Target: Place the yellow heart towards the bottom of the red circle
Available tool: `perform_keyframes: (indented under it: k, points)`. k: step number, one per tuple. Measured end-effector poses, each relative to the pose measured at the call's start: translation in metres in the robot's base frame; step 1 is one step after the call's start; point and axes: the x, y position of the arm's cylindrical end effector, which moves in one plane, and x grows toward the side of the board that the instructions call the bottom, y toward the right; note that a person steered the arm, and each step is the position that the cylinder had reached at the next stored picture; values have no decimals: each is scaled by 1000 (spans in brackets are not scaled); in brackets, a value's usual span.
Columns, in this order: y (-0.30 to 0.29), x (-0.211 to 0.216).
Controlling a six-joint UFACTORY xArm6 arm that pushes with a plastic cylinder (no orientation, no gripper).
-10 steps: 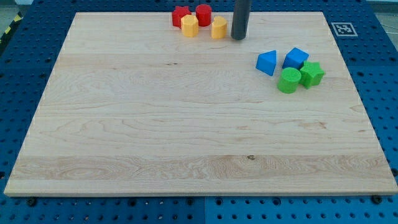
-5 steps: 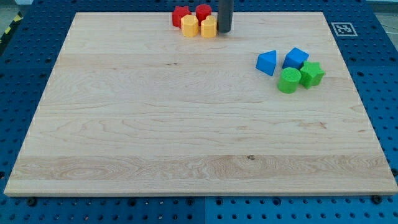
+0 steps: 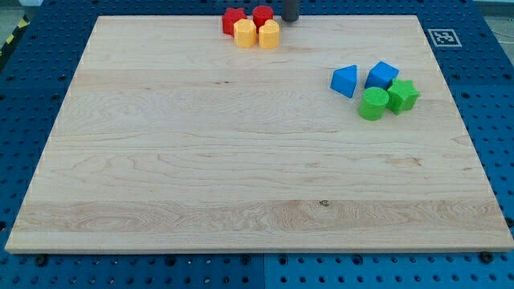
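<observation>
- your tip sits at the view's top edge of the board, just to the view's right of the four-block cluster and a little above it. it is a bare rod with nothing to open or close, and it touches no block here.
- the yellow heart lies down and to the view's left of the tip, close by but with a clear gap. any further push toward the red circle would have to come from the heart's lower or lower-right side.
- the red circle is directly above the heart in the view; the two look to be touching or nearly so. i judge the heart is already at the circle's bottom side, so the task reads as essentially done.
- the heart is a small, squat yellow piece with a faceted outline. its lobes are hard to make out at this size, and no long axis is evident.
- its left side presses against the other yellow block, whose shape i cannot tell for sure. a red block sits above that one.
- well apart, on the view's right, sit a blue triangle, a blue cube, a green circle and a green star. none bears on this move.
</observation>
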Motion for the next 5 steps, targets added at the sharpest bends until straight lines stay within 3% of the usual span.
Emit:
perform_keyframes:
  k: [5]
  points:
    - [-18,6]
